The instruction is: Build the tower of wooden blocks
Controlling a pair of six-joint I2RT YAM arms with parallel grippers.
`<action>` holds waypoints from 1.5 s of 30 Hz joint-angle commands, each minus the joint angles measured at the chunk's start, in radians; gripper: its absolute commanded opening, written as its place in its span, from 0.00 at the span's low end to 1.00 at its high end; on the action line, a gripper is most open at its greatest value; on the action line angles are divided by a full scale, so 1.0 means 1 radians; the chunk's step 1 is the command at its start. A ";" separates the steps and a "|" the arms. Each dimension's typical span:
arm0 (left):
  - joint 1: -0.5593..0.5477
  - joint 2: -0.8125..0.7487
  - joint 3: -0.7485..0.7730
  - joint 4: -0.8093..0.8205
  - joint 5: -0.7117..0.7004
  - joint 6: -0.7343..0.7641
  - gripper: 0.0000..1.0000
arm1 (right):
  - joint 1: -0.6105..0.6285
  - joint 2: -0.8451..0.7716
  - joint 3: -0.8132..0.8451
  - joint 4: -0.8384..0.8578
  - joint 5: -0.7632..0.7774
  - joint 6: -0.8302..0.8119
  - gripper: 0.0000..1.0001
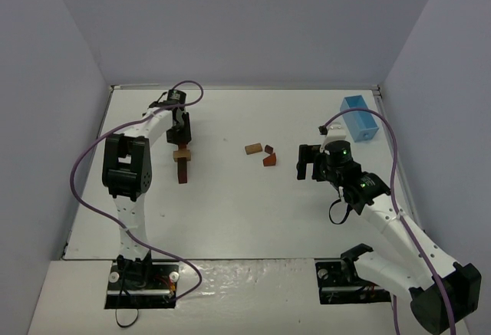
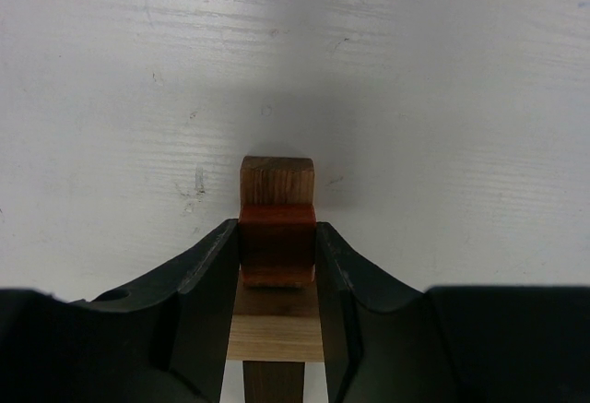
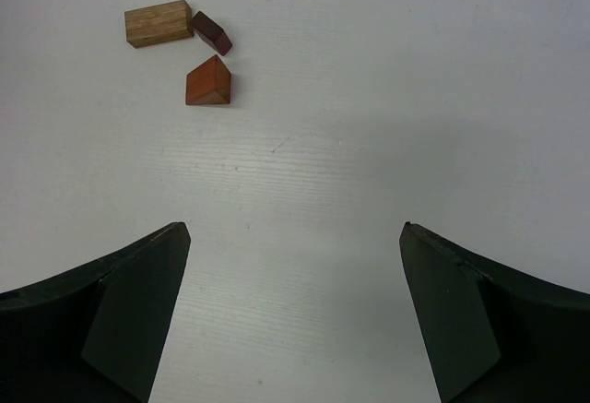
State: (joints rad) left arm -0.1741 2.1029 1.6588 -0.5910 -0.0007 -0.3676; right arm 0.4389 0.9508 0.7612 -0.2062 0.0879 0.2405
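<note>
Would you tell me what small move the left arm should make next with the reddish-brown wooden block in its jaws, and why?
Probably ease the left gripper open slightly. Its jaws press both sides of the reddish-brown wooden block, which looks lined up with the narrow stack of tan and dark wooden blocks; whether it is fully seated I cannot tell.

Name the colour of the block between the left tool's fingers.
Reddish-brown. The block shows best in the left wrist view.
</note>
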 commanded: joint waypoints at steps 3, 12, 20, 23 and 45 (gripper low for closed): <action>0.008 -0.021 0.032 0.035 -0.009 0.011 0.32 | -0.002 -0.005 0.020 0.042 -0.014 0.003 0.95; 0.010 -0.068 -0.016 0.033 -0.009 0.001 0.36 | -0.002 -0.005 0.024 0.042 -0.011 0.000 0.95; 0.009 -0.080 -0.042 0.031 -0.007 0.009 0.36 | -0.002 -0.007 0.018 0.044 -0.017 0.004 0.95; 0.009 -0.084 -0.042 0.032 -0.009 0.009 0.36 | -0.002 -0.008 0.018 0.045 -0.017 0.005 0.95; 0.010 -0.031 0.136 -0.041 -0.045 0.012 0.43 | -0.002 -0.011 0.020 0.045 -0.018 0.005 0.95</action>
State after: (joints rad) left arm -0.1744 2.0982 1.7364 -0.6072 -0.0165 -0.3672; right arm 0.4389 0.9508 0.7612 -0.2062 0.0704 0.2409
